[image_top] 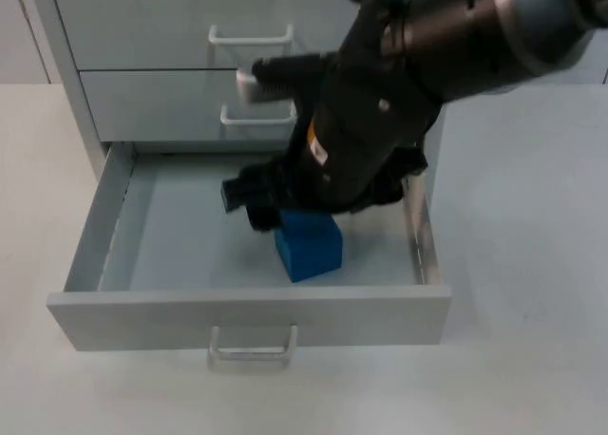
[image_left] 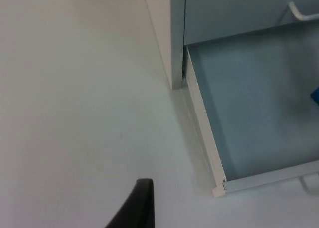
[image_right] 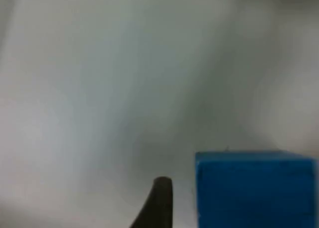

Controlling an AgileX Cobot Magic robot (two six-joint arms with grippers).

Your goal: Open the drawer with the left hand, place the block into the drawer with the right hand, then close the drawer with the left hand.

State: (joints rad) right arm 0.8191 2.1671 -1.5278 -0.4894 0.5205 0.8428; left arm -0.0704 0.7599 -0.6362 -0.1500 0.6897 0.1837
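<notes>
On the white table (image_top: 532,264) the bottom drawer (image_top: 252,316) is pulled open, the blue block (image_top: 309,245) resting on its floor. The right gripper (image_top: 261,205) is held just beside the block, fingers spread; the left gripper (image_left: 134,208) waits beside the cabinet (image_top: 152,65), its fingers open. The block is judged light, rigid and best gripped across flat opposite faces.

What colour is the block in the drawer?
Blue; the block shows best in the top view, inside the open drawer.

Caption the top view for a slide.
Right end effector reaches into the open bottom drawer beside the blue block.
</notes>
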